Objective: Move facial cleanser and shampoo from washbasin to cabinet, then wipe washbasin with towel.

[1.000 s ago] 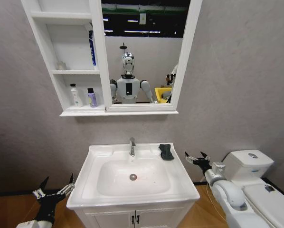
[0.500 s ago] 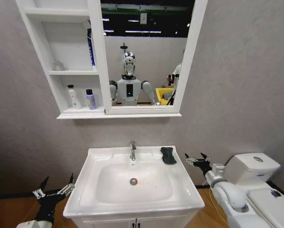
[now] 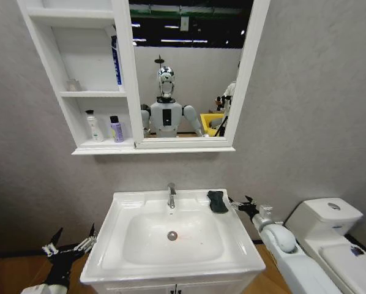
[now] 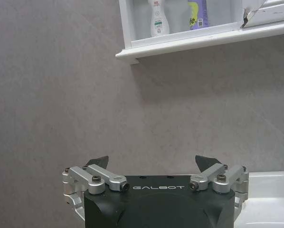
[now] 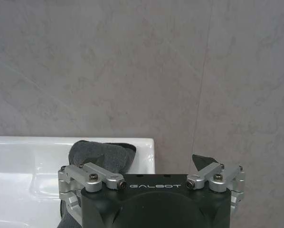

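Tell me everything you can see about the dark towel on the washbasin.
The towel is a small, dark grey, nearly black cloth that looks soft and fleecy, bunched into a lumpy oblong. It lies on the flat back right corner of the white washbasin rim, right of the tap, near the wall. The open right tool sits beside it at the basin's right edge, apparently not gripping it.

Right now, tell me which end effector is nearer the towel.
Right. The right end effector hangs open just beside the towel at the washbasin's back corner; the left end effector hangs open, low beyond the opposite front corner.
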`<state>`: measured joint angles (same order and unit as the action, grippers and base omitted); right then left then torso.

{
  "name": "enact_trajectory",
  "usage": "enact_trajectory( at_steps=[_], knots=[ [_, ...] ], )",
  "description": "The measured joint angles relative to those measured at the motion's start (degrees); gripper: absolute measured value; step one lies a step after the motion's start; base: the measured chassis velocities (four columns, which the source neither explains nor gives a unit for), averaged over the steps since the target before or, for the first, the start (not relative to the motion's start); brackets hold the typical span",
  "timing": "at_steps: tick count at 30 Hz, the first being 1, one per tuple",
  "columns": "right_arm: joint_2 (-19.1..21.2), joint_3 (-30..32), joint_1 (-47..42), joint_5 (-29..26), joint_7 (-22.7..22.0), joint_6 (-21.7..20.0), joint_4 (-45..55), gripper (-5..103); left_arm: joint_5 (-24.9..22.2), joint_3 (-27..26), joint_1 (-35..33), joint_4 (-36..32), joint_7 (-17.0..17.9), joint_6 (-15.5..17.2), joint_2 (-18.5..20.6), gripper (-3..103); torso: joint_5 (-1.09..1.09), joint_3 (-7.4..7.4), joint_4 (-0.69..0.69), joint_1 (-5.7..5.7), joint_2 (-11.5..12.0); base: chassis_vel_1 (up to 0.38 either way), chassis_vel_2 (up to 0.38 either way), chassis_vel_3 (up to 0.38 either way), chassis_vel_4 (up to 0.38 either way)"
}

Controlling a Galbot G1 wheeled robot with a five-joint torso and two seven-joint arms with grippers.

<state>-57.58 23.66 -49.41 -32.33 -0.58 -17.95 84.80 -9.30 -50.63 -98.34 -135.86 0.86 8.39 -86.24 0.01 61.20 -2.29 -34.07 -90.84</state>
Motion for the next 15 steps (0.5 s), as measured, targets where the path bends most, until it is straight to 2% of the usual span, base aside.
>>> enact_trajectory(
  at_steps=[6,15],
  knots=[
    [-3.33,-5.12,5.54,0.04,-0.6,-0.03,-4.83,100,0.0,0.0,0.0,0.0,0.0,0.0,0.0,100,-0.02,0.0,0.0,0.0,0.0,0.0,0.0,0.0,0.0],
    [-7.36,-7.72,8.49,0.56,-2.26,-1.3,-8.64,100,0.0,0.0,0.0,0.0,0.0,0.0,0.0,100,-0.02,-0.01,-0.01,0.0,0.0,0.0,0.0,0.0,0.0]
  ],
)
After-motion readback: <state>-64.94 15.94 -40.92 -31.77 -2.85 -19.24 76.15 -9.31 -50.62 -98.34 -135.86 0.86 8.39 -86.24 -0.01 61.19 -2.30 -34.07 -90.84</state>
